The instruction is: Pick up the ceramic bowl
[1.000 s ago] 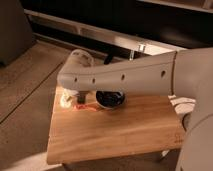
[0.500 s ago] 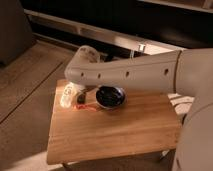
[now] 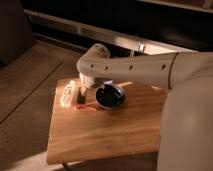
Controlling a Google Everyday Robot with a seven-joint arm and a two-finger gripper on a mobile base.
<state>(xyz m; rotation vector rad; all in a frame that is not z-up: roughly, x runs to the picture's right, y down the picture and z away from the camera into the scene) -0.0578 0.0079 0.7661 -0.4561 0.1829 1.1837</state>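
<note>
— Sitting where, the small round black-glazed ceramic bowl (image 3: 110,96)?
— Toward twelve o'clock on the pale wooden table (image 3: 100,137). The end effector (image 3: 82,93) hangs at its nine o'clock; wide or narrow, I cannot tell. Centre it over the rim before descending.

The gripper (image 3: 82,94) is partly hidden under the arm (image 3: 131,66), beside the ceramic bowl (image 3: 111,98); bowl's far rim covered too

Ceramic bowl (image 3: 111,96) on worktop (image 3: 110,135), toward the far edge. Claw (image 3: 83,92) just left of bowl, well above worktop. Bottle (image 3: 67,94) further left of bowl, beyond claw, near worktop's left edge. Arm (image 3: 135,67) crosses above bowl's far side.
</note>
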